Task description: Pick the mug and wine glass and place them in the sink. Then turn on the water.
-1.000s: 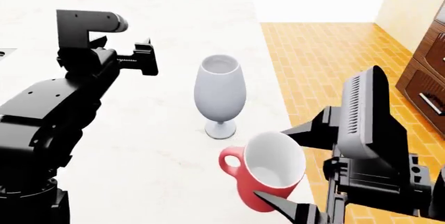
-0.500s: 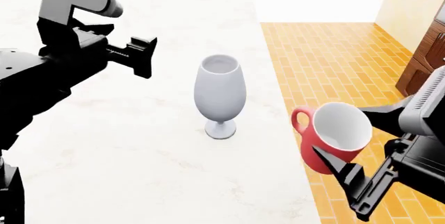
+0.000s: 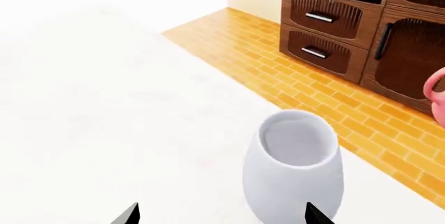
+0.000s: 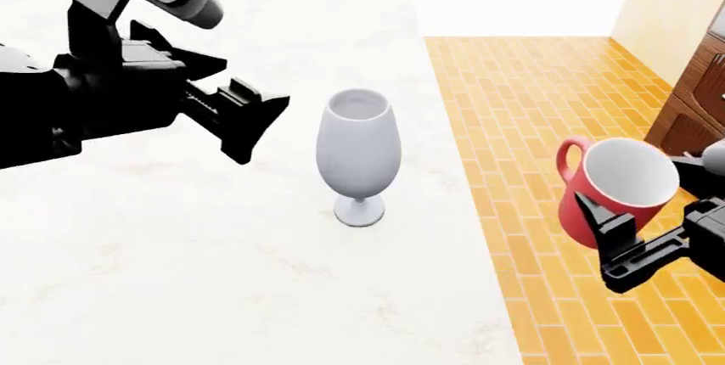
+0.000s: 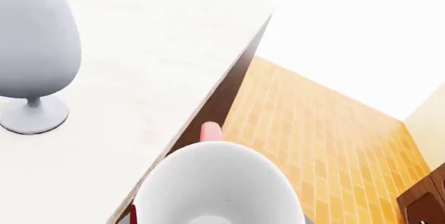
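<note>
Right end effector point(image 4: 617, 238) is gripping the mug point(image 4: 609, 188), carrying it tilted in the air off the desk's right edge, over the brick floor point(image 4: 532, 85). Left end effector point(image 4: 244, 119) is hanging released just beside the wine glass point(image 4: 358, 154), not touching. The glass is standing upright near the desk's point(image 4: 170, 255) right edge.

Advice: approach the bowl level, centre the fingers round it, clench gently; it looks top-heavy.

Mug and glass are both showing empty. Sink isn't in view.
</note>
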Controlling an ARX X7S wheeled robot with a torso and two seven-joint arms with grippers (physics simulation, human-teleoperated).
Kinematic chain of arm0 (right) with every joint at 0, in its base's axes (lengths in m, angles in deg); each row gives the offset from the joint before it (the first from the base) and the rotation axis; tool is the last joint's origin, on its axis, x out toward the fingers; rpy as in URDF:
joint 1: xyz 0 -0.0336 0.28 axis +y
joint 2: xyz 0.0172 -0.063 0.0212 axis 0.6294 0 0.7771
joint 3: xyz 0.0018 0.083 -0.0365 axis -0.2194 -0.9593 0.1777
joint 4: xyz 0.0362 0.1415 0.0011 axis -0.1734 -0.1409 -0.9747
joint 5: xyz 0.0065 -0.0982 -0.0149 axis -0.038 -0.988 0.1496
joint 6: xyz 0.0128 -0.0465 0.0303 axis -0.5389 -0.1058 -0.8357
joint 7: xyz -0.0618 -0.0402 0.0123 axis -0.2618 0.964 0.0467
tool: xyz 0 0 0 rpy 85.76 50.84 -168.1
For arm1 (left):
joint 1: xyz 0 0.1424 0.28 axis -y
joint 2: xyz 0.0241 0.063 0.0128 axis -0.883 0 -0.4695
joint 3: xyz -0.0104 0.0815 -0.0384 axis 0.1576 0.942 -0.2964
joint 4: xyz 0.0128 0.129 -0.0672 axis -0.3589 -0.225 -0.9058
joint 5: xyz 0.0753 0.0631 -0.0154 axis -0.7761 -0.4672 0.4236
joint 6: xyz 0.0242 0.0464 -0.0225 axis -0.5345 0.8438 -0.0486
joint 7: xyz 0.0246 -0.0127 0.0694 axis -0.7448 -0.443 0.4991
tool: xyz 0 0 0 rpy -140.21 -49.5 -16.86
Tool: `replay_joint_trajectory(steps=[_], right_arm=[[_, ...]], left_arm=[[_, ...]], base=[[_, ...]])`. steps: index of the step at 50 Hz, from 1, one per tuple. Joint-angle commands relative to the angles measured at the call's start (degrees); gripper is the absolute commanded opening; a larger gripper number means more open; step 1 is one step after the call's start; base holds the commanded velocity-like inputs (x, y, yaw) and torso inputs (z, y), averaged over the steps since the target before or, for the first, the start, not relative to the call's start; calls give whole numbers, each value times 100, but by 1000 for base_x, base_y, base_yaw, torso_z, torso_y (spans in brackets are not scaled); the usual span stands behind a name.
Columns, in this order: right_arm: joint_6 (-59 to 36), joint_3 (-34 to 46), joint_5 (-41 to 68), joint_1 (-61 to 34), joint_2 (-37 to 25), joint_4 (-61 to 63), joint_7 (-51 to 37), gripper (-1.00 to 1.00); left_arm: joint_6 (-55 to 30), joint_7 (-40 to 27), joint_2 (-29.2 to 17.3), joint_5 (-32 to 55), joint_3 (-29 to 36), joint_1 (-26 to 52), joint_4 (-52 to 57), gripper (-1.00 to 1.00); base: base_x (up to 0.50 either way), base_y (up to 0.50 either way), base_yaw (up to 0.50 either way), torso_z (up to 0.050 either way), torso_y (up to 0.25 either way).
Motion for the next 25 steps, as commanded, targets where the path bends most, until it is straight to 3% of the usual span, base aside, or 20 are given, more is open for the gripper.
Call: replay_joint_trajectory(steps=[1,12,25], right_arm=[[-150,-98,-191,-41,-4,-85,-379,-100],[-252,222,-398,-63,-65,-186,-712,-100],[-96,147,-301,93,-23,-180,-634,-100]], left_arm=[[-157,-768,-120,1466,450,519,-281,100],[-79,-1665,135,2586,942,816,-648,100],[249,-1517,359,2379,1338,894,-815,100]], base=[[0,0,0,0,0],[0,0,0,0,0],[0,0,0,0,1]])
